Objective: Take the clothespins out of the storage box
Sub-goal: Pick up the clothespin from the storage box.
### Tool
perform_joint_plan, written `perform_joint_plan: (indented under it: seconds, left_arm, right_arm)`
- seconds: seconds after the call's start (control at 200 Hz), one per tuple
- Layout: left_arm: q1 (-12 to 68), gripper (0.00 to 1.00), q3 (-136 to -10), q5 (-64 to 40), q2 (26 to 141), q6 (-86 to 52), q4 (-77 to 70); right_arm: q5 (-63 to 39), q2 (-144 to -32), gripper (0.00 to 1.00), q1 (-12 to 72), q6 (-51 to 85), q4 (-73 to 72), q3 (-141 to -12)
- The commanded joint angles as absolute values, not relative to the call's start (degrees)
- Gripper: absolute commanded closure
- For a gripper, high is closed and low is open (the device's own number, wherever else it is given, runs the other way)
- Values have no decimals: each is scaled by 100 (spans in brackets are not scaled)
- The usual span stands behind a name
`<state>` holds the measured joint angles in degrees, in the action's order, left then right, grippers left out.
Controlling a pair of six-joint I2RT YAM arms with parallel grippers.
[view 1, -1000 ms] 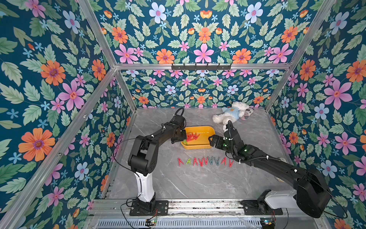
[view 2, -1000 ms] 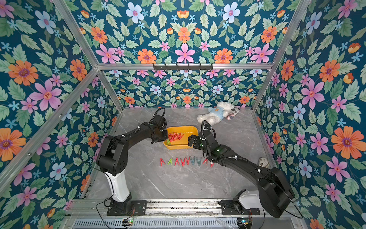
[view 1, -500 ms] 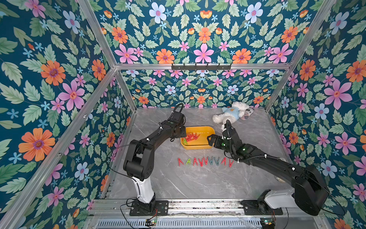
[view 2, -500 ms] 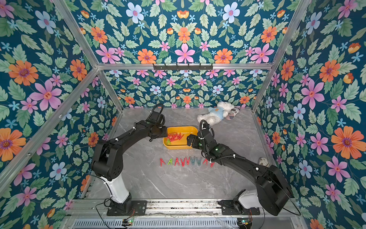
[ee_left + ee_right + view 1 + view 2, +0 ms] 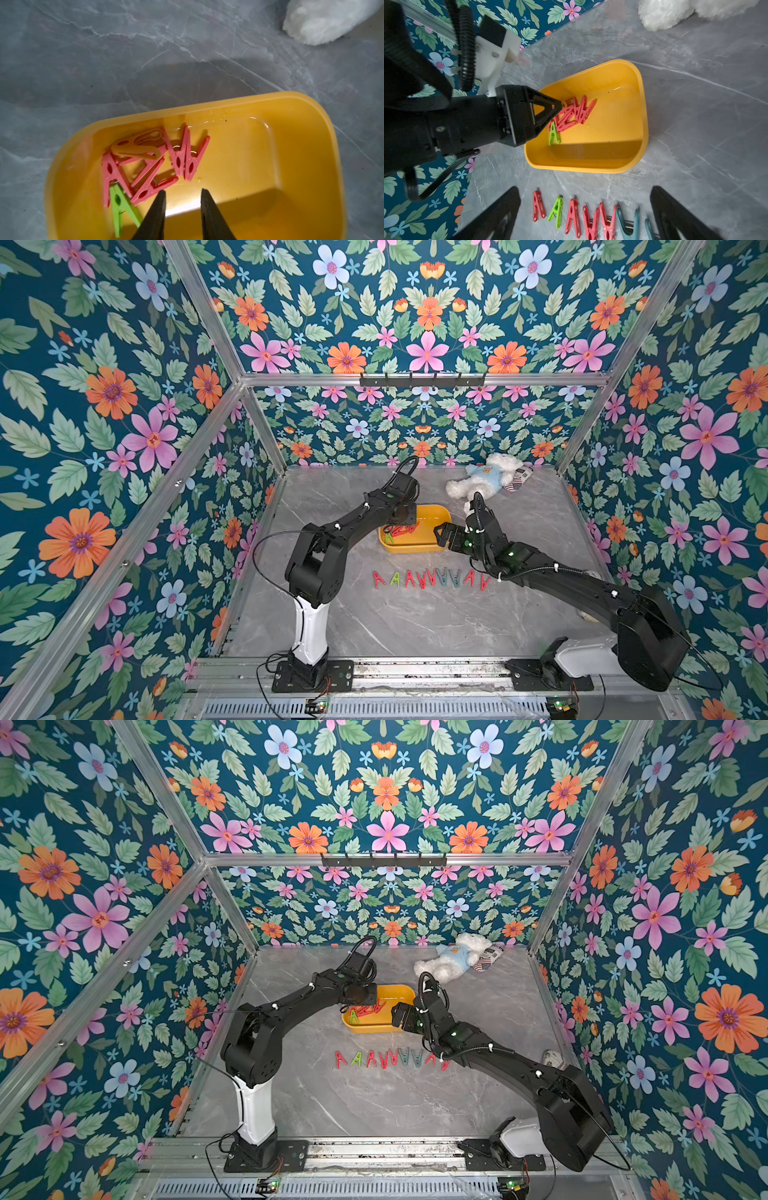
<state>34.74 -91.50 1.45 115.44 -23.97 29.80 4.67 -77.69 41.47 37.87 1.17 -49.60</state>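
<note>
Over the storage box (image 5: 415, 548), our left gripper (image 5: 183, 190) hangs part open and empty; beside the box our right gripper (image 5: 584, 188) gapes wide, empty. Tangled clothespins (image 5: 154, 176) lie inside, just beside the left tips. We fear closing here snags interlocked pegs, which could drop.

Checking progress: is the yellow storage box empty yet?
Not empty. A cluster of clothespins, mostly red, one green, one orange, lies inside the storage box.
</note>
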Motion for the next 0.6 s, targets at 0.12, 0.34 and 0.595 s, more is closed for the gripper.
perform_joint_plan:
  seconds: [0.12,0.34,0.595]
  left_arm:
    - [3666,69,-9660,435,12107,-1812,2959]
    - [3709,71,-10249,570,12708,-1520,3197]
    - [3795,73,-10444,614,12997,-1312,3190]
  right_arm:
    - [611,-7561,1,4156,3955,55,-4808]
    - [735,-7328,1,4152,3964,245,-4779]
    - [839,-7164,1,4156,3986,421,-4696]
